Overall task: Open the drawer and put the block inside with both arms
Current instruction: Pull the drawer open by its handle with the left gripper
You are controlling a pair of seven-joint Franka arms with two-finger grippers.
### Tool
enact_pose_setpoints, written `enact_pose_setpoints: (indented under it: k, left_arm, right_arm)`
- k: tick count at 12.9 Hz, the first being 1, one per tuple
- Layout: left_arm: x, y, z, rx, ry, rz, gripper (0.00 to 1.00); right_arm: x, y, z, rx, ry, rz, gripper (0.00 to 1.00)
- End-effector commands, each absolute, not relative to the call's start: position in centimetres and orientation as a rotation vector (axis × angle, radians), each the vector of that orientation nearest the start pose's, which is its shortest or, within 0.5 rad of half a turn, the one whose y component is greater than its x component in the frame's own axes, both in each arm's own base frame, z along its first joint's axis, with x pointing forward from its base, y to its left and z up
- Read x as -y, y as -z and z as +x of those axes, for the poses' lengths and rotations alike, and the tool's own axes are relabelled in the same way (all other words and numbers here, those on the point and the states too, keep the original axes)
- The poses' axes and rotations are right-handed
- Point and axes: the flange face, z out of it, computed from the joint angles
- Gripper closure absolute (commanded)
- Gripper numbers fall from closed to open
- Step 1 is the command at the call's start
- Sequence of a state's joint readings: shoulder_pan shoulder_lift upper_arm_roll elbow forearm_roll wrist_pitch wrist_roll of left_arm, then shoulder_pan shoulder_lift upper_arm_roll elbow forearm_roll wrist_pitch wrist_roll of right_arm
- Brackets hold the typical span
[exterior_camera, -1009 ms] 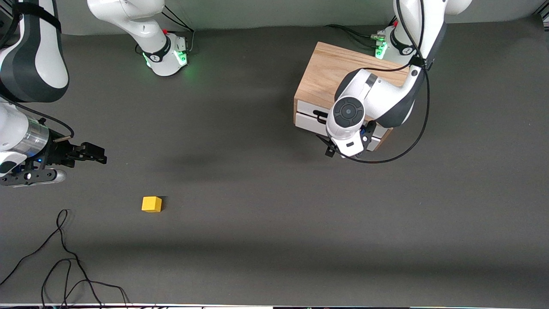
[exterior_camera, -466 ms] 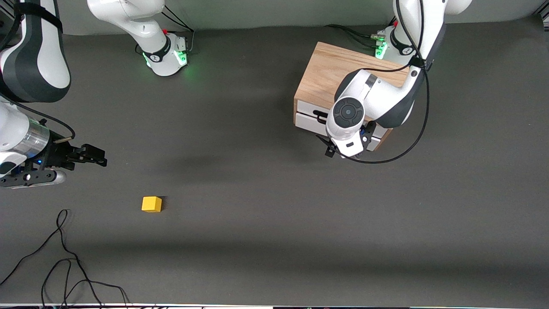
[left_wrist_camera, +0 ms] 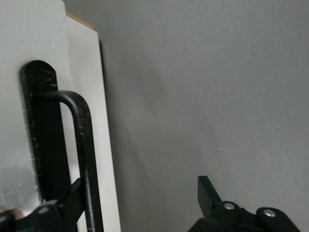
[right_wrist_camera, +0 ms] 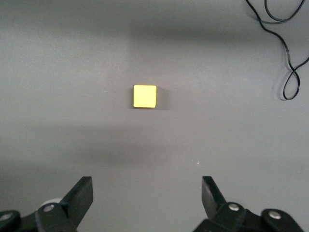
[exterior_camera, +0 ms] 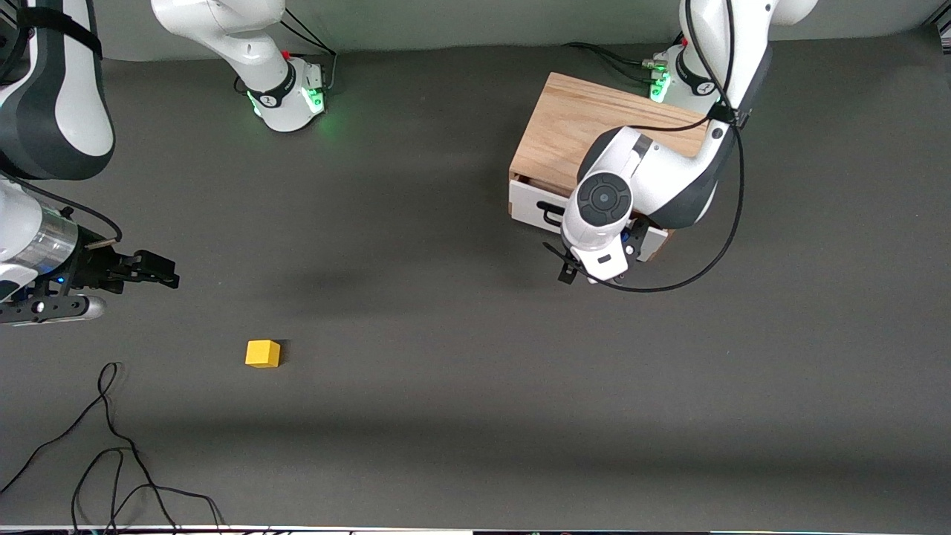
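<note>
Currently left pincer (left_wrist_camera: 140,203) spread wide, one finger hooked inside the drawer (exterior_camera: 536,203) handle (left_wrist_camera: 82,159), drawer slightly out of cabinet (exterior_camera: 572,126). Right pincer (right_wrist_camera: 147,198) open, hovering over tabletop (exterior_camera: 446,371) near block (exterior_camera: 263,353), not touching

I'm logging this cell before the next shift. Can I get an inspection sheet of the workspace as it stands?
Surface: dark grey table, bare apart from the items below.
Job's things: drawer pulled slightly out of the wooden cabinet; yellow block lying alone on the table toward the right arm's end, nearer the front camera than the cabinet.
Clutter: nothing seen.
Grippers: left gripper open, one finger hooked at the drawer's black handle; right gripper open, up over bare table, block ungrasped.
Cables: loose black cable on the table near the front edge; another looped off the left arm.
Surroundings: green-lit arm bases.
</note>
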State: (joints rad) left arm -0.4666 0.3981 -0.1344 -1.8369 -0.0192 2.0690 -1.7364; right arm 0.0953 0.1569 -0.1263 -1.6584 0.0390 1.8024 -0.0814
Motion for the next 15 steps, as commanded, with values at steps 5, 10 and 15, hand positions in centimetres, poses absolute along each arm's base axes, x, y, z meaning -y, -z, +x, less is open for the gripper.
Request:
enact_pose_setpoints:
  k: [5,10,15]
  left_arm:
    - [37.1,-30.8,55.2,1.721,-0.128,-2.597,0.0]
    - [38.1,-31.7,57.4,1.765,-0.102,-2.636,0.0]
    - [38.9,-31.4,58.7,1.774,-0.091,-2.652,0.0]
  right_arm:
    - [0.7,-51.4,60.5,0.065,-0.018,-3.117,0.0]
    - [0.4,-51.5,60.5,0.075,-0.013,-3.117,0.0]
    - [0.5,-51.5,60.8,0.08,0.006,-3.118,0.0]
